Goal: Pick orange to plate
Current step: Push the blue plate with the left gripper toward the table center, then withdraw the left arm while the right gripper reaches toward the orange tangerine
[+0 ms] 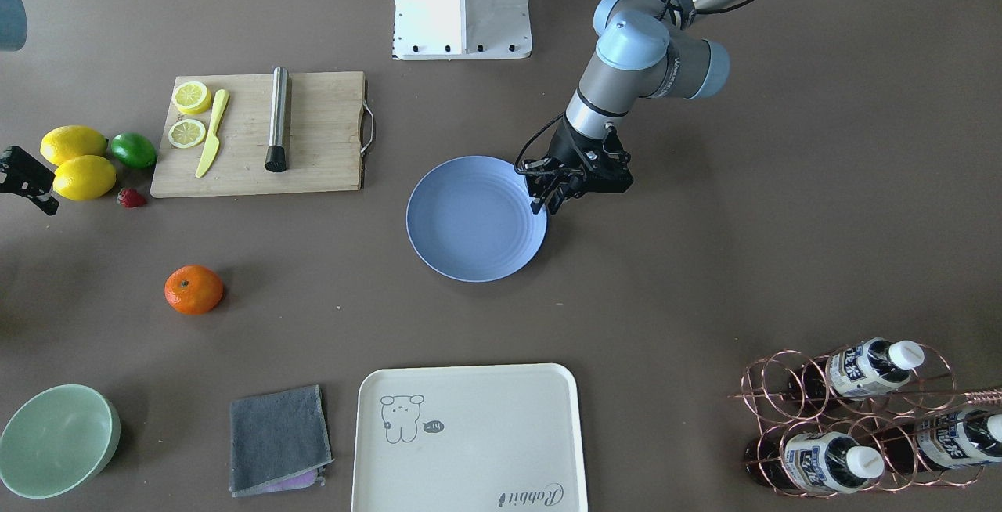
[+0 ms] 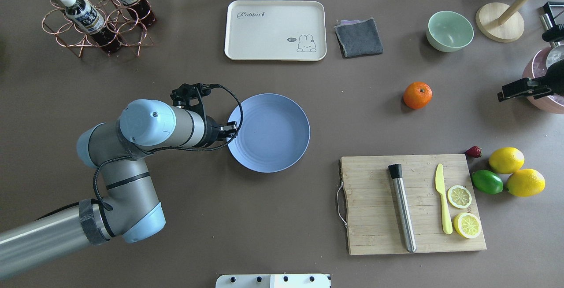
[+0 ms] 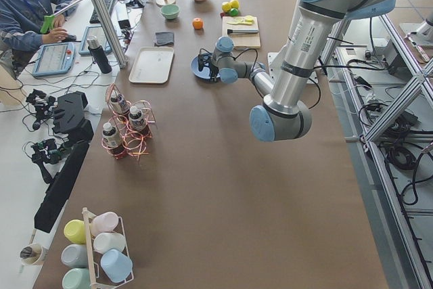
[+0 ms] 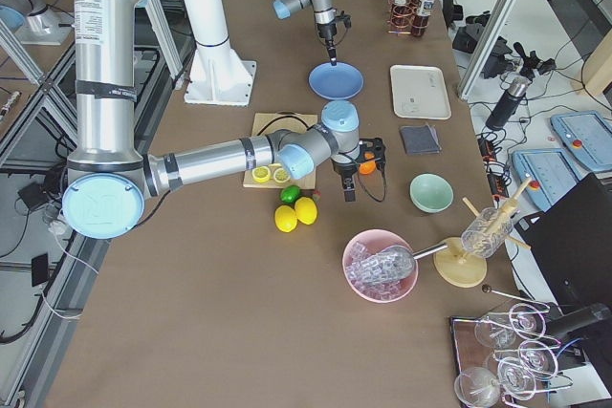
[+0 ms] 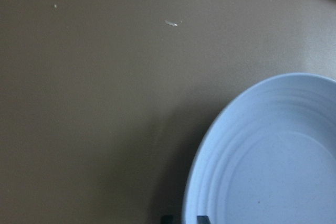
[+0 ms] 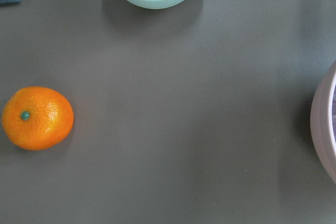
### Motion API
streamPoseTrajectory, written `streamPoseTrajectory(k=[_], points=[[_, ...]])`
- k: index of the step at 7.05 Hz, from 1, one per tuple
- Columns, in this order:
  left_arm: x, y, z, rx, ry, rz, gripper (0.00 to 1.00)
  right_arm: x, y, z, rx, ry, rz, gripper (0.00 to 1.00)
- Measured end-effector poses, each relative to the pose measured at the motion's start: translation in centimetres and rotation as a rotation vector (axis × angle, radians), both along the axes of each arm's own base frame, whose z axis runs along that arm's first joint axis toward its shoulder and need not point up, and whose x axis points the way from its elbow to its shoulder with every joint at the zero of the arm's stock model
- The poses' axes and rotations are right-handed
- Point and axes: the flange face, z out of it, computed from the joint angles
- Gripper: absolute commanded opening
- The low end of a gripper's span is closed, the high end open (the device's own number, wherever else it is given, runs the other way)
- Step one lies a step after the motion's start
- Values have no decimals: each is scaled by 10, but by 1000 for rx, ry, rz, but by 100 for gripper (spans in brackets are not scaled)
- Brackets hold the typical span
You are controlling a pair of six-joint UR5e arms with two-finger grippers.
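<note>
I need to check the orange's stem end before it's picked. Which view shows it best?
The right wrist-mounted view: the orange is largest there, stem dimple visible. Overhead and front-facing views show it smaller; side views, tiny.

**Brown worktable in a cluttered lab**

A long matte brown tabletop [image 3: 223, 187] fills the room's centre under soft, even light. Aluminium-profile frame posts [image 3: 101, 11] and a pale grey floor strewn with black cables [image 3: 406, 160] flank it.
</note>
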Motion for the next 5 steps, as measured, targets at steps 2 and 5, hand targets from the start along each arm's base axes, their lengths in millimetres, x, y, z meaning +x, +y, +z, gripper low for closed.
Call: streamPoseTrajectory(k=[2,5], points=[[-47,-32,8,-35,17,18,97,-34,-25,-19,-8,-15,0,98],[-221,-84,93,-13,-39,110,93,-123,-61,-56,-27,-20,16,98]])
